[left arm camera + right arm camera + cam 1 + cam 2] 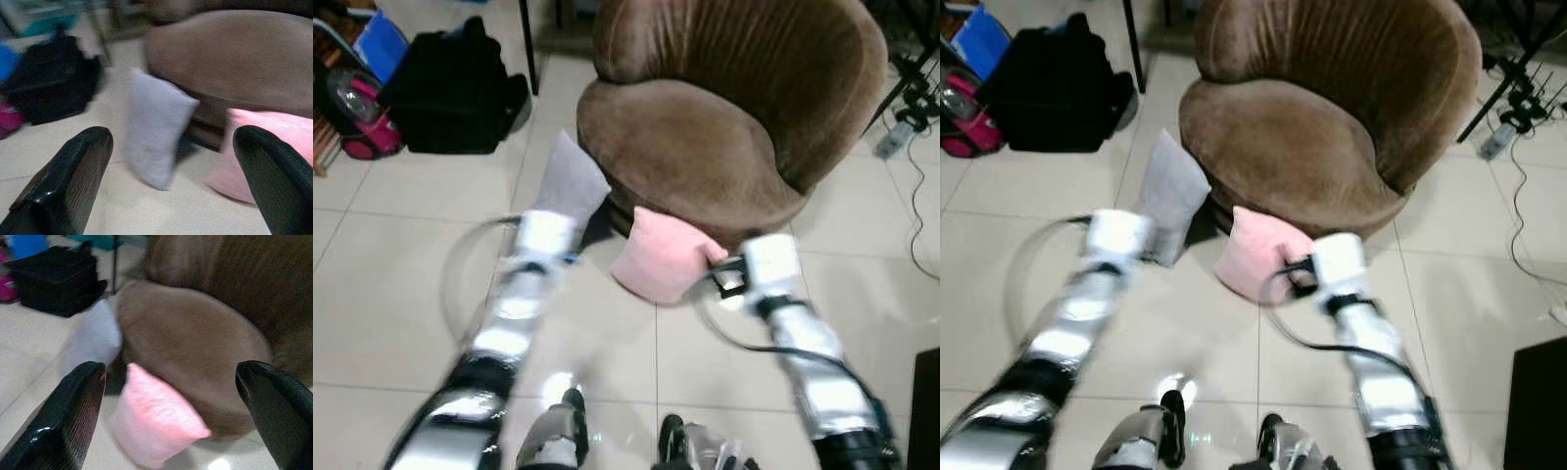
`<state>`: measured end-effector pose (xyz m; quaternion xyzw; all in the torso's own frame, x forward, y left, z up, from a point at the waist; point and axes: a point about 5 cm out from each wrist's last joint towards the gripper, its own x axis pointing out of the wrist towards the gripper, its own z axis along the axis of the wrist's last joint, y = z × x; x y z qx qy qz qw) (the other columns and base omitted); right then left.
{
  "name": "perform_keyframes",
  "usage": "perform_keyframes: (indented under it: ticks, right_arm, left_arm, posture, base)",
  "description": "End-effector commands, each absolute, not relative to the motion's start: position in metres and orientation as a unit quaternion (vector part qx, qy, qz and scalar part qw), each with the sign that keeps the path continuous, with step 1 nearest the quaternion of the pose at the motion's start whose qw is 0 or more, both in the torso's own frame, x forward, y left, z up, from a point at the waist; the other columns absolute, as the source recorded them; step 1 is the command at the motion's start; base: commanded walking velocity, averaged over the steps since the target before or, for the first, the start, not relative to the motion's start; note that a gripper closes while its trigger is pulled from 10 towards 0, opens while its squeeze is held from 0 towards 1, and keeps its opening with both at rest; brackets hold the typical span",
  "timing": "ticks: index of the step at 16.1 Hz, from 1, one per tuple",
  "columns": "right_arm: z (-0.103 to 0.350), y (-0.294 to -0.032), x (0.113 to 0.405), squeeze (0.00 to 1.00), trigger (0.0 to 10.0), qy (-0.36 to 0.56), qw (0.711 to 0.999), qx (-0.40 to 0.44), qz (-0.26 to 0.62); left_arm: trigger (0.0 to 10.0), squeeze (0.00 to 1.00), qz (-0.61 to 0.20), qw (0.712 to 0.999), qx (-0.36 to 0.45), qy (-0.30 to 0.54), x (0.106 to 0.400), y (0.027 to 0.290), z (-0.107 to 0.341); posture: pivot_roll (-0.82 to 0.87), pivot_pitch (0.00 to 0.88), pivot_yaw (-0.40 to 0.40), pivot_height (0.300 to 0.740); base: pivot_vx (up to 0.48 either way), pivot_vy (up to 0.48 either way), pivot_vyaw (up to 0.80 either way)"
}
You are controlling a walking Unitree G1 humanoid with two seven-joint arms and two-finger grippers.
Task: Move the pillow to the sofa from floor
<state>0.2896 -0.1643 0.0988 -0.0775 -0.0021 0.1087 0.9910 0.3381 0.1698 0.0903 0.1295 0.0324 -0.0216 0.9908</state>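
two pillows lean against the base of the brown sofa (705,147) on the tiled floor (401,255): a pink pillow (661,255) at the centre of the left eye view and a grey pillow (570,181) just up and left of it. neither is held. the left gripper (171,186) hangs with its fingers spread wide, the grey pillow framed between them and well ahead. the right gripper (171,416) is also spread wide, with the pink pillow between its fingers but not touched.

the likely trouble is the choice of target: the task names one pillow and two lie side by side, so both arms could close on different ones. a soft pillow may also fold or slip if it is pinched only at a corner, and it sits tight against the sofa base, so a finger could jam into the upholstery rather than get behind it. the views are blurred, which suggests motion and may spoil the aim.

at the upper left, a black bag (450,83) sits shut, its contents hidden; a pink and black object (362,117) lies beside it.
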Motion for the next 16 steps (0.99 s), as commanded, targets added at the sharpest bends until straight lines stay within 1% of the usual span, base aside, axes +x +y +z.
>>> perform_keyframes:
  ticks: [1,2,3,4,5,6,7,8,9,11,14,16]
  right_arm:
    - [0.102,-0.173,0.283,0.0,10.0,-0.04,0.993,-0.066,0.084]
    - [0.102,-0.175,0.282,0.0,10.0,-0.049,0.993,-0.066,0.081]
    - [0.102,-0.179,0.279,0.0,10.0,-0.072,0.994,-0.056,0.058]
    - [0.091,-0.188,0.27,0.0,10.0,-0.069,0.996,-0.049,0.03]
    - [0.086,-0.191,0.264,0.0,10.0,-0.06,0.997,-0.049,0.026]
    - [0.074,-0.191,0.249,0.0,10.0,-0.028,0.998,-0.039,0.04]
    - [0.063,-0.189,0.235,0.0,10.0,0.008,0.997,-0.03,0.067]
    - [0.061,-0.188,0.231,0.0,10.0,0.011,0.997,-0.034,0.076]
    - [0.058,-0.187,0.227,0.0,10.0,0.013,0.996,-0.037,0.081]
    - [0.059,-0.184,0.227,0.0,10.0,0.006,0.995,-0.04,0.091]
    - [0.051,-0.184,0.22,0.0,10.0,0.048,0.989,-0.046,0.129]
    - [0.052,-0.181,0.227,0.0,10.0,0.051,0.987,-0.069,0.137]
  left_arm:
    - [10.0,1.0,-0.025,0.994,0.102,-0.016,0.321,0.169,0.095]
    - [10.0,1.0,-0.026,0.994,0.098,-0.027,0.316,0.171,0.095]
    - [10.0,1.0,-0.016,0.995,0.085,-0.058,0.302,0.175,0.093]
    - [10.0,1.0,-0.005,0.994,0.093,-0.065,0.28,0.183,0.08]
    - [10.0,1.0,-0.001,0.994,0.093,-0.049,0.271,0.187,0.071]
    - [10.0,1.0,-0.002,0.997,0.081,-0.002,0.25,0.195,0.052]
    - [10.0,1.0,-0.005,0.996,0.08,0.025,0.235,0.199,0.042]
    - [10.0,1.0,-0.005,0.996,0.081,0.028,0.231,0.199,0.041]
    - [10.0,1.0,-0.01,0.997,0.073,0.032,0.23,0.194,0.037]
    - [10.0,1.0,-0.028,0.997,0.069,0.029,0.23,0.168,0.031]
    - [10.0,1.0,-0.032,0.996,0.067,0.04,0.23,0.156,0.026]
    - [10.0,1.0,-0.059,0.992,0.086,0.069,0.234,0.144,0.017]
  posture:
    - [0.13,0.136,-0.102,0.74]
    - [0.13,0.136,-0.102,0.74]
    - [0.15,0.131,-0.099,0.74]
    - [0.16,0.124,-0.092,0.74]
    - [0.15,0.127,-0.089,0.74]
    - [0.13,0.14,-0.084,0.74]
    - [0.13,0.147,-0.085,0.74]
    - [0.12,0.153,-0.082,0.74]
    - [0.12,0.158,-0.085,0.74]
    - [0.12,0.159,-0.089,0.74]
    - [0.12,0.172,-0.097,0.74]
    - [0.13,0.177,-0.099,0.74]
  base:
    - [0.0,0.0,0.0]
    - [0.0,0.0,0.0]
    - [0.0,0.0,0.0]
    - [0.0,0.0,0.0]
    - [0.0,0.0,0.0]
    - [0.0,0.0,0.0]
    - [0.0,0.0,0.0]
    - [0.0,0.0,0.0]
    - [0.0,0.0,0.0]
    - [0.0,0.0,0.0]
    - [0.0,0.0,0.0]
    - [0.0,0.0,0.0]
